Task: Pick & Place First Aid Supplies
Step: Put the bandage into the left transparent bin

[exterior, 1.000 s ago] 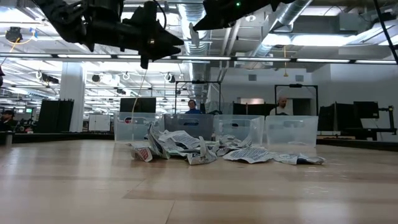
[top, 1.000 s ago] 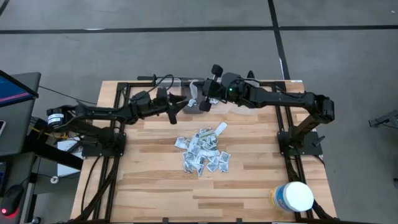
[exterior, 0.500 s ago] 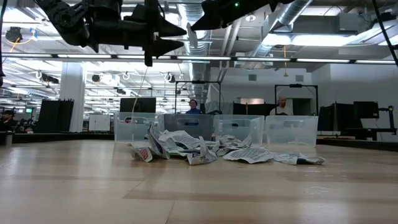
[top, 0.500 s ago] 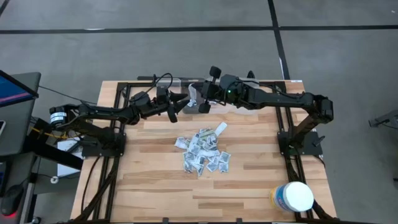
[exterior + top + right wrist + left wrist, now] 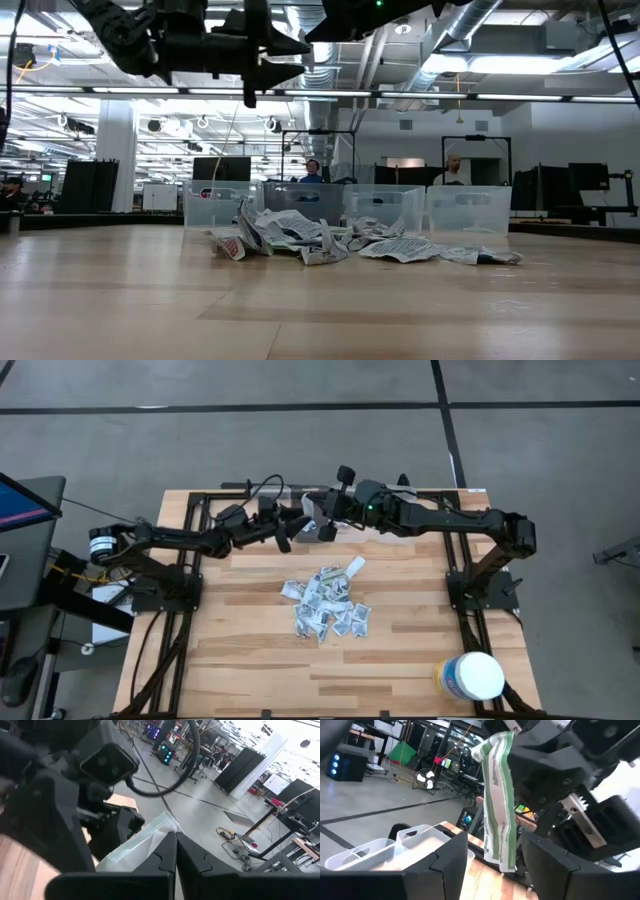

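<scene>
My right gripper [image 5: 175,857] is raised near the table's far edge [image 5: 318,520] and is shut on a long pale strip with green print [image 5: 497,805]. The strip hangs down from it. My left gripper [image 5: 495,865] is open, close beside the right one [image 5: 290,527], with its two fingers on either side of the strip's lower end; I see no touch. The other first aid packets [image 5: 325,603] lie in a loose heap on the middle of the table [image 5: 330,240]. My right gripper pinches the strip between its two shut fingers at its upper end [image 5: 162,832]. The strip is lifted clear of the table and hangs below the fingers, slightly bent, its lower end [image 5: 506,862] between the left gripper's open fingers.
Clear plastic bins [image 5: 300,205] stand in a row along the far edge, below the grippers. A large white round tub [image 5: 472,677] sits at the near right corner. Bare wood lies around the heap [image 5: 240,650].
My left gripper has moved toward the table's right and slightly up, closing in on the strip held by the right gripper. The right gripper and the strip have stayed nearly where they were.
</scene>
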